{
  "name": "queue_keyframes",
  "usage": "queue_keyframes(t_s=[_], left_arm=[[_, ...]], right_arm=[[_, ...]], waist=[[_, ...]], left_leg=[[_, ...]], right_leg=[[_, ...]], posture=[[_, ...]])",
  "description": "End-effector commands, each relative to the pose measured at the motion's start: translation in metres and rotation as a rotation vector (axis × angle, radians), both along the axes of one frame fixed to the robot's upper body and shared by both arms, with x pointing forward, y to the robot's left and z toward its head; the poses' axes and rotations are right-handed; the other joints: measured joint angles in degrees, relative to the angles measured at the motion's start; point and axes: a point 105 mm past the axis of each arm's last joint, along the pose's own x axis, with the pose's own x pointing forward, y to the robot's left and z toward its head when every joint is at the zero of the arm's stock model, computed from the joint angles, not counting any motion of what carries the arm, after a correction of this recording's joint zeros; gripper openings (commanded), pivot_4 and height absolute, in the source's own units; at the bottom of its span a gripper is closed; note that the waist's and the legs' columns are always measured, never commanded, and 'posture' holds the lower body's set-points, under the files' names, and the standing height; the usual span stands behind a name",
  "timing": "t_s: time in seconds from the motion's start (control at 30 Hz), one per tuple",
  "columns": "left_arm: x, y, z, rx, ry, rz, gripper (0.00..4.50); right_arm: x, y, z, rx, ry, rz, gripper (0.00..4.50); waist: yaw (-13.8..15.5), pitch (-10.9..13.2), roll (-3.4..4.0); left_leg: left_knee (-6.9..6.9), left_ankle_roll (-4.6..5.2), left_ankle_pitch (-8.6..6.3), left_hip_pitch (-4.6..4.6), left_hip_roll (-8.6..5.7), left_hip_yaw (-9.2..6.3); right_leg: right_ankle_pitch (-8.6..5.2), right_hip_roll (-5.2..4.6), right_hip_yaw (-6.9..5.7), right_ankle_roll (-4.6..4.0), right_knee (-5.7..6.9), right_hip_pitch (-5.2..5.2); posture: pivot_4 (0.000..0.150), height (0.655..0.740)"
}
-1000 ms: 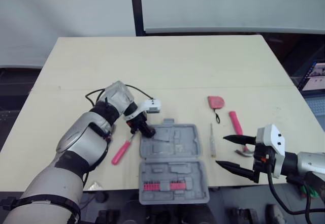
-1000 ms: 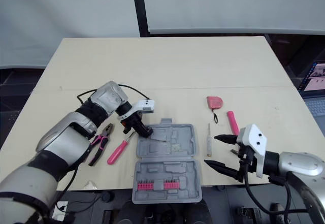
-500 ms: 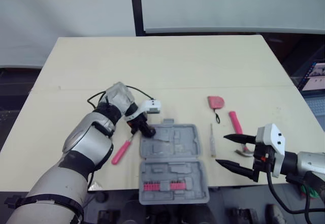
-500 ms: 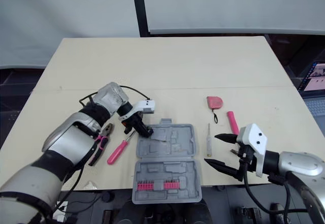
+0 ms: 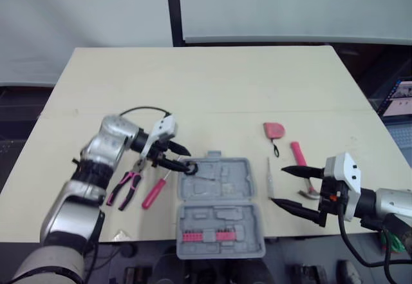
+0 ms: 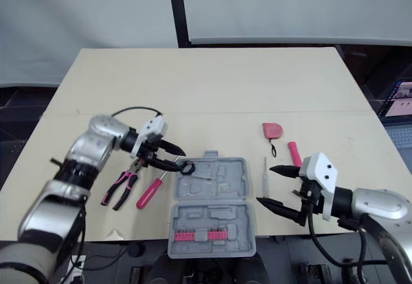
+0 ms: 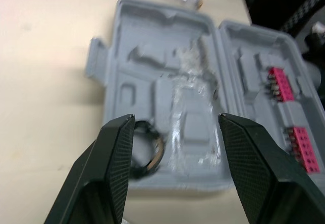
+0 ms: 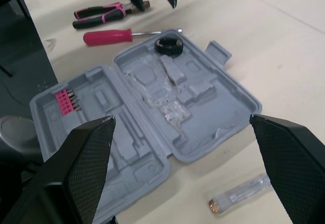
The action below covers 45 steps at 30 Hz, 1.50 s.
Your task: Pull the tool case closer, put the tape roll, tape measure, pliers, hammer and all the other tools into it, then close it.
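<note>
The gray tool case [image 5: 225, 182] lies with its lid folded back at the near edge of the table [image 5: 212, 84]. The black tape roll [image 5: 190, 167] is inside it, in the far left corner of the far half. The left gripper [image 5: 181, 158] hovers just beside that corner, its fingers spread and holding nothing. The pliers [image 5: 127, 186] and a pink-handled screwdriver [image 5: 154, 190] lie on the table left of the case. The right gripper [image 5: 279, 184] is at the right of the case, its fingers very wide and empty. A small clear screwdriver [image 5: 270, 176] lies between it and the case. The hammer [image 5: 298, 155] is close behind this gripper, and the tape measure [image 5: 273, 130] lies farther back
</note>
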Motion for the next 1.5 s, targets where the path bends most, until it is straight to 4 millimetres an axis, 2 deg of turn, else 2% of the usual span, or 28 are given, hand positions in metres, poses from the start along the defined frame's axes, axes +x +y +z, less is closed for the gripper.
queue_keyframes(t_s=[0.03, 0.17, 0.3, 0.5, 0.67, 0.77, 0.9, 1.03, 1.17, 1.5], left_arm=[[0.011, 0.005, 0.010, -0.125, -0.135, 0.067, 2.07], [0.009, 0.003, -0.017, -0.085, -0.109, 0.110, 0.10], [0.006, -0.012, -0.017, -0.137, -0.087, 0.101, 0.10], [0.007, -0.021, -0.029, -0.119, -0.083, 0.113, 0.10], [0.011, -0.025, -0.023, -0.150, -0.075, 0.120, 0.10], [0.013, -0.027, -0.012, -0.188, -0.061, 0.115, 0.94], [0.013, -0.026, -0.013, -0.155, -0.063, 0.112, 2.94], [0.013, -0.025, -0.019, -0.152, -0.065, 0.117, 2.94], [0.013, -0.025, -0.022, -0.126, -0.068, 0.116, 1.56], [0.007, -0.025, -0.026, -0.129, -0.076, 0.098, 1.56]], right_arm=[[0.000, 0.005, 0.005, 0.019, -0.014, 0.019, 4.50], [-0.002, 0.004, 0.005, 0.015, 0.000, 0.031, 4.50], [-0.001, 0.004, 0.006, 0.020, 0.005, 0.032, 4.50], [0.000, 0.005, 0.005, 0.025, 0.009, 0.034, 4.50], [0.000, 0.006, 0.004, 0.030, 0.012, 0.035, 4.50], [0.000, 0.006, 0.003, 0.033, 0.014, 0.033, 4.50], [0.000, 0.006, 0.002, 0.038, 0.019, 0.029, 4.50], [0.001, 0.006, 0.001, 0.042, 0.020, 0.027, 4.50], [0.001, 0.006, 0.001, 0.043, 0.021, 0.028, 4.50], [0.001, 0.005, 0.001, 0.038, 0.020, 0.025, 4.50]], waist=[[0.2, 0.0, 0.00], [0.5, 0.0, 0.00], [0.4, 0.0, 0.00], [0.3, 0.0, 0.00], [0.3, 0.0, 0.00], [0.1, 0.0, 0.00], [0.0, 0.0, 0.00], [0.0, 0.0, 0.00], [0.1, 0.0, 0.00], [0.0, 0.0, 0.00]], left_leg=[[0.04, 0.02, -0.01, -0.03, -0.01, -0.06], [0.04, 0.07, -0.07, -0.05, -0.02, -0.02], [0.00, 0.03, -0.09, -0.05, -0.03, 0.03], [0.01, 0.01, -0.07, -0.02, -0.02, 0.02], [0.00, 0.01, -0.08, -0.03, -0.02, 0.02], [0.00, 0.01, -0.08, -0.04, -0.02, 0.03], [-0.02, 0.01, -0.08, -0.04, -0.02, 0.03], [-0.02, 0.00, -0.08, -0.03, -0.03, 0.02], [-0.02, 0.00, -0.08, -0.04, -0.02, 0.02], [-0.07, 0.00, -0.08, -0.03, -0.02, 0.02]], right_leg=[[0.02, 0.00, -0.06, 0.01, 0.00, 0.02], [0.08, 0.00, -0.05, 0.04, -0.05, 0.02], [0.08, 0.04, -0.03, 0.05, -0.07, 0.00], [0.08, 0.05, -0.03, 0.05, -0.04, 0.01], [0.08, 0.06, -0.05, 0.05, -0.06, 0.00], [0.08, 0.05, -0.04, 0.05, -0.07, 0.01], [0.08, 0.06, -0.04, 0.05, -0.08, 0.00], [0.08, 0.06, -0.04, 0.05, -0.08, 0.01], [0.08, 0.06, -0.04, 0.05, -0.09, 0.01], [0.08, 0.06, -0.04, 0.05, -0.12, 0.00]], posture=[[0.150, 0.7278], [0.150, 0.7278], [0.150, 0.7278], [0.150, 0.7278], [0.150, 0.7278], [0.150, 0.7278], [0.150, 0.7278], [0.150, 0.7278], [0.150, 0.7278], [0.150, 0.7278]])
